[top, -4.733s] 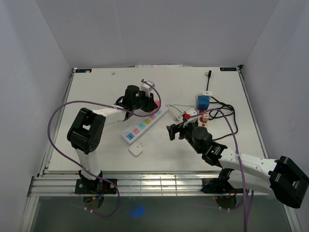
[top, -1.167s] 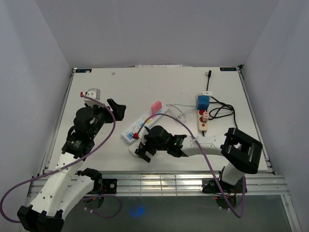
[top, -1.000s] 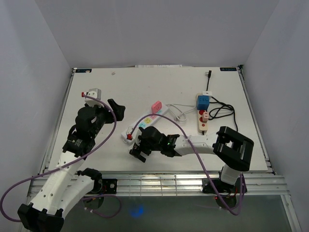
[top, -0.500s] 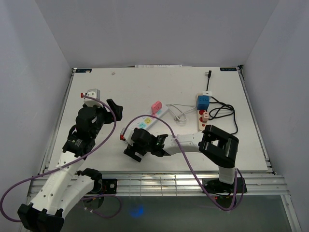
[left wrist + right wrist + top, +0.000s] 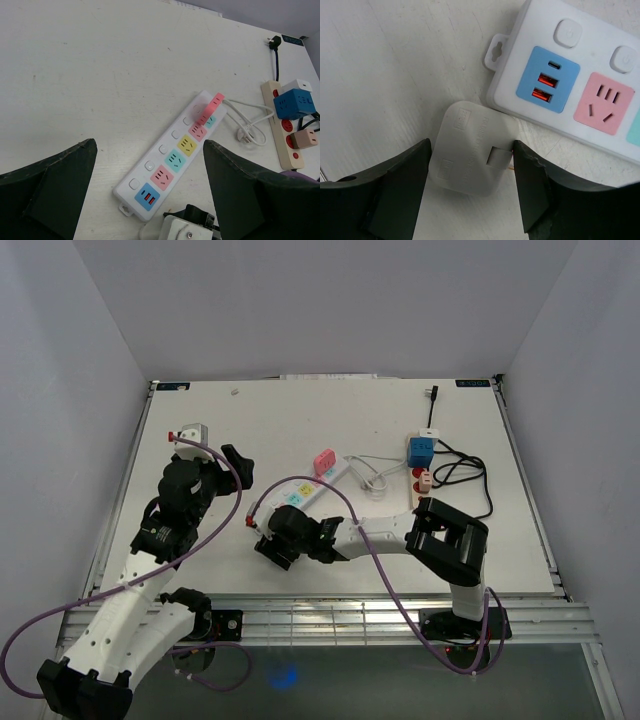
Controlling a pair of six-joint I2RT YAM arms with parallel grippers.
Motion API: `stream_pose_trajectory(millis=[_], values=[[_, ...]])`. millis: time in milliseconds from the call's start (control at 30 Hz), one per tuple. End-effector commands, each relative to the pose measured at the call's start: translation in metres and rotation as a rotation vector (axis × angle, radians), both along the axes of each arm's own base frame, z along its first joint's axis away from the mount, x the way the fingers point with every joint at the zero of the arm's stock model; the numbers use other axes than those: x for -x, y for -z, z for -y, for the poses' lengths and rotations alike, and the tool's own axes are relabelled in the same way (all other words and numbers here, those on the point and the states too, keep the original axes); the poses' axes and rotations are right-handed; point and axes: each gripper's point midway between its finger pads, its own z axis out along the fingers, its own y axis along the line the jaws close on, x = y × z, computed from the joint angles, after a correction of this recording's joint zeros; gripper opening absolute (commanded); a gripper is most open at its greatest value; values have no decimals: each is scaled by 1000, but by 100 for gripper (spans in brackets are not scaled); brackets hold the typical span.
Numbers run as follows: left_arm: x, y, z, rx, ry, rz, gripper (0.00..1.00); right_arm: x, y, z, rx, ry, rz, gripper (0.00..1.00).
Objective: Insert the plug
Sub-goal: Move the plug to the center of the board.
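Right end effector (image 5: 470, 152) straddles the plug (image 5: 467, 165), with the strip (image 5: 590, 75) just beyond. Whether it grips, I cannot tell. Left end effector (image 5: 150, 147) hangs released.

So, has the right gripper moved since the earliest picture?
Yes. The right gripper went left, away from the beige power strip, to the white plug beside the blue end of the white strip.
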Motion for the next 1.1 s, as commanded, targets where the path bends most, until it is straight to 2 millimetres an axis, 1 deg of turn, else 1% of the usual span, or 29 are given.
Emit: stream_pose_trajectory(millis=[0, 33, 67, 100, 133, 167, 233, 267, 300, 333, 367, 400, 433, 467, 500, 533, 567, 600, 633, 667, 700, 733, 767, 833, 933, 967, 1000, 1067], values=[[0, 4, -4, -13, -13, -10, 98, 2, -8, -1, -29, 48, -34, 58], [-1, 6, -3, -14, -9, -15, 98, 1, -6, 4, -28, 88, -44, 55], [-1, 5, -2, -12, -4, -14, 98, -2, -12, 8, -37, 119, -44, 55], [-1, 6, -1, -12, 2, -17, 98, -4, -14, 13, -42, 153, -49, 56], [-1, 7, 0, -10, 9, -21, 98, -10, -10, 26, -39, 233, -66, 55], [-1, 7, 1, -9, 15, -22, 98, -13, -18, 32, -64, 274, -72, 54], [-1, 6, 3, -7, 23, -22, 98, -23, -20, 51, -79, 376, -81, 51], [-1, 6, 4, -5, 28, -23, 98, -27, -18, 69, -94, 458, -111, 51], [0, 6, 5, -2, 32, -22, 98, -31, -16, 82, -90, 513, -118, 51], [0, 5, 5, 0, 34, -18, 98, -40, -15, 96, -91, 580, -109, 51], [0, 5, 5, 1, 37, -18, 98, -43, -19, 106, -106, 625, -109, 51], [0, 4, 5, 4, 38, -16, 98, -46, -13, 125, -105, 727, -112, 50], [0, 4, 6, 4, 39, -16, 98, -44, -7, 141, -76, 781, -124, 50], [1, 4, 6, 5, 42, -17, 98, -49, -13, 150, -107, 829, -136, 50], [0, 4, 6, 7, 44, -15, 98, -46, -6, 162, -114, 878, -163, 53], [0, 5, 6, 6, 45, -18, 98, -45, -5, 164, -128, 892, -176, 57], [0, 4, 7, 8, 47, -16, 98, -45, -9, 166, -148, 900, -177, 63], [0, 5, 7, 7, 48, -20, 98, -45, -9, 166, -152, 905, -179, 68], [0, 6, 7, 6, 48, -22, 98, -45, -11, 164, -162, 908, -191, 74], [-1, 6, 7, 6, 48, -23, 98, -44, -11, 160, -163, 898, -199, 84], [-1, 6, 7, 6, 48, -22, 98, -41, -10, 153, -163, 873, -229, 87], [-1, 7, 7, 5, 48, -26, 98, -43, -16, 144, -182, 859, -242, 92], [-1, 8, 7, 3, 47, -29, 98, -42, -17, 138, -183, 844, -258, 97], [-1, 8, 7, 3, 44, -29, 98, -37, -27, 121, -217, 791, -310, 94], [-1, 9, 7, 2, 45, -32, 98, -32, -43, 107, -266, 720, -345, 90], [-1, 10, 8, 3, 50, -33, 98, -32, -53, 105, -283, 695, -332, 90], [-2, 9, 8, 3, 51, -34, 98, -34, -57, 106, -289, 691, -317, 90], [-2, 11, 9, 2, 59, -38, 98, -39, -66, 113, -300, 698, -296, 90]])
